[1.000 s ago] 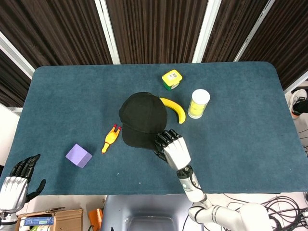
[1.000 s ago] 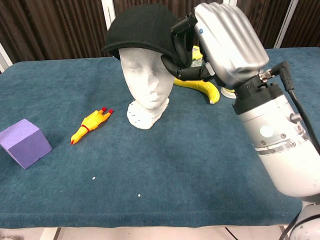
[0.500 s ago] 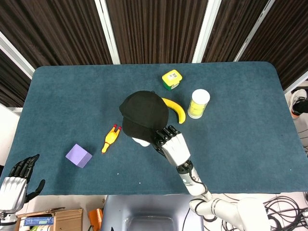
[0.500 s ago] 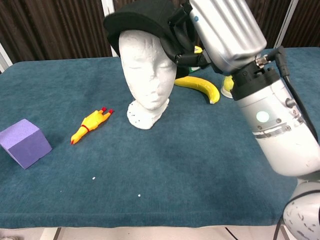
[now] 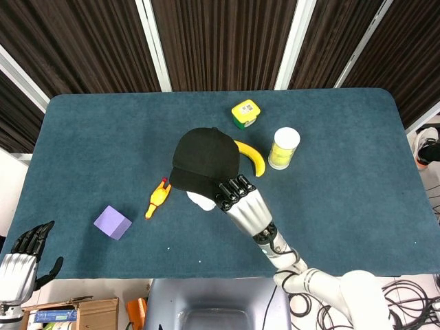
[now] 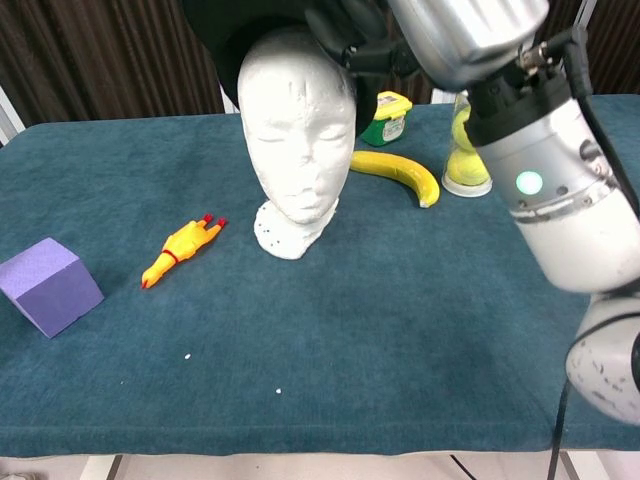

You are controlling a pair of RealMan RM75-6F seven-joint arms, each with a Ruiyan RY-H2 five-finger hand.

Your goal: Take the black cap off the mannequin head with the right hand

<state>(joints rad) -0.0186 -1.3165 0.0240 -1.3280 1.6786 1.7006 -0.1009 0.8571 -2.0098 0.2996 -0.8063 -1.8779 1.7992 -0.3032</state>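
Blue felt table [image 5: 344, 206] carries a white mannequin head [image 6: 297, 140], upright. Black cap [image 5: 205, 161] sits lifted above the crown, brim edge gripped by the right hand [image 5: 240, 203], fingers curled onto it. Left hand [image 5: 20, 265] hangs off the table's near-left corner, fingers apart, holding nothing. Banana [image 6: 398, 173] lies behind the head.

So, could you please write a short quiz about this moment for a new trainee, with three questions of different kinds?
1. True or false: the black cap fully covers the mannequin head.
2. Which hand grips the cap? A) left hand B) right hand
3. Fill in: the thing lying between the purple cube and the mannequin head is a rubber ____.

Key:
1. False; the cap is raised and the face is bare.
2. B; the left hand is at the table edge, holding nothing.
3. chicken
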